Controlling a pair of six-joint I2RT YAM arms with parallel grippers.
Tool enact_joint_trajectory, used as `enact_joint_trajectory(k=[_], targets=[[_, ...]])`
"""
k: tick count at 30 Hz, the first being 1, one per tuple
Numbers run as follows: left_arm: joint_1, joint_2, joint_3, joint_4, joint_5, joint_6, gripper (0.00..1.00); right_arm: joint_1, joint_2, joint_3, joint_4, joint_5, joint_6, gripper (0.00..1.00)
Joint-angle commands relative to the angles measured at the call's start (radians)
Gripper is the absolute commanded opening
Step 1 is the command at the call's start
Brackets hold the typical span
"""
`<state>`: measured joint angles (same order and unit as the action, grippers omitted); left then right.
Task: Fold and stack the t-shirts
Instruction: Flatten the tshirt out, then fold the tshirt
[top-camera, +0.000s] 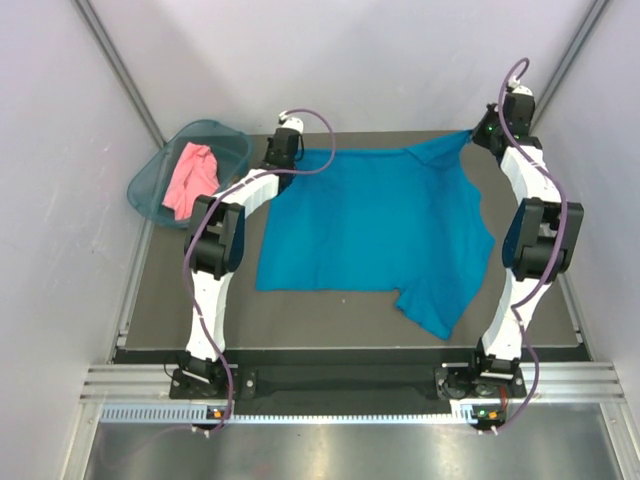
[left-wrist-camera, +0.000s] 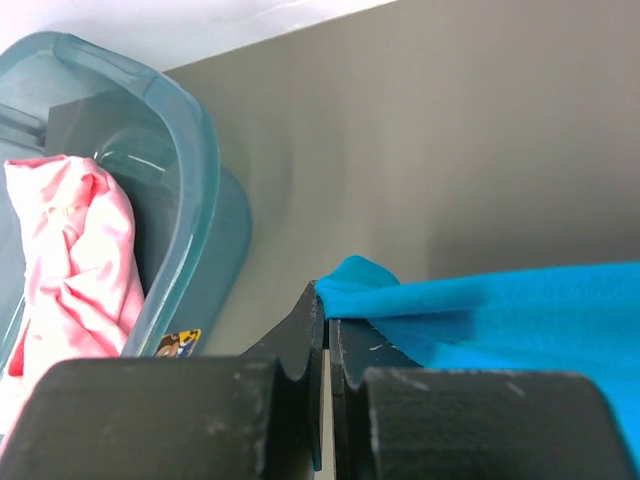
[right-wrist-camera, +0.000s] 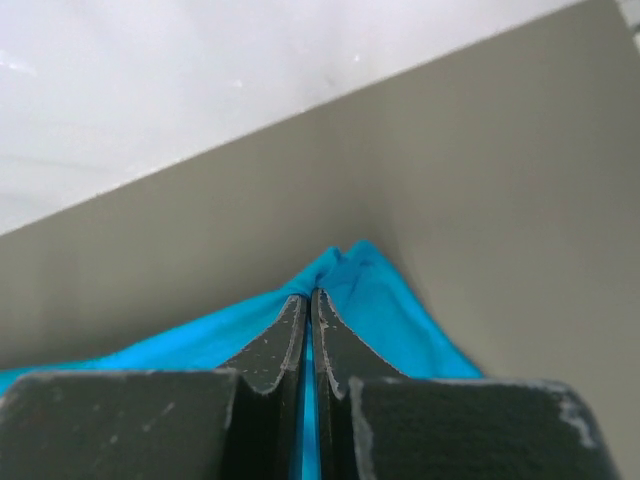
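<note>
- Grey table (top-camera: 330, 318) enclosed by white walls (top-camera: 350, 60); both arm bases sit at the near edge.
- Blue shirt (top-camera: 370, 230) is spread across the middle of the table, mostly flat. Its far edge runs between the two grippers. One sleeve lies toward the near right.
- Left gripper (left-wrist-camera: 322, 300): jaws pressed together, pinching the blue shirt's far left corner. A small bunch of cloth shows just past the tips.
- Right gripper (right-wrist-camera: 308, 297): jaws pressed together on the far right corner. The cloth is drawn to a peak at the tips.
- Pink shirt (top-camera: 192, 178) lies crumpled and unfolded inside the basket (top-camera: 150, 190).
- The basket sits at the table's far left corner, near the left gripper and apart from the blue shirt.
</note>
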<state>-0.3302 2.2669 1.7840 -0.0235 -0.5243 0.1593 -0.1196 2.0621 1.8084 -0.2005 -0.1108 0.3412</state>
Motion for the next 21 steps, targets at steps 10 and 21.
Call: enact_joint_trajectory(k=[10, 21], targets=[[0.003, -0.040, 0.046, -0.157, -0.074, -0.026, 0.00, 0.021, -0.284, -0.185, -0.178, 0.046, 0.068, 0.00], [0.000, -0.150, -0.058, -0.265, -0.048, -0.052, 0.00, 0.021, -0.453, -0.401, -0.257, 0.033, 0.073, 0.00]])
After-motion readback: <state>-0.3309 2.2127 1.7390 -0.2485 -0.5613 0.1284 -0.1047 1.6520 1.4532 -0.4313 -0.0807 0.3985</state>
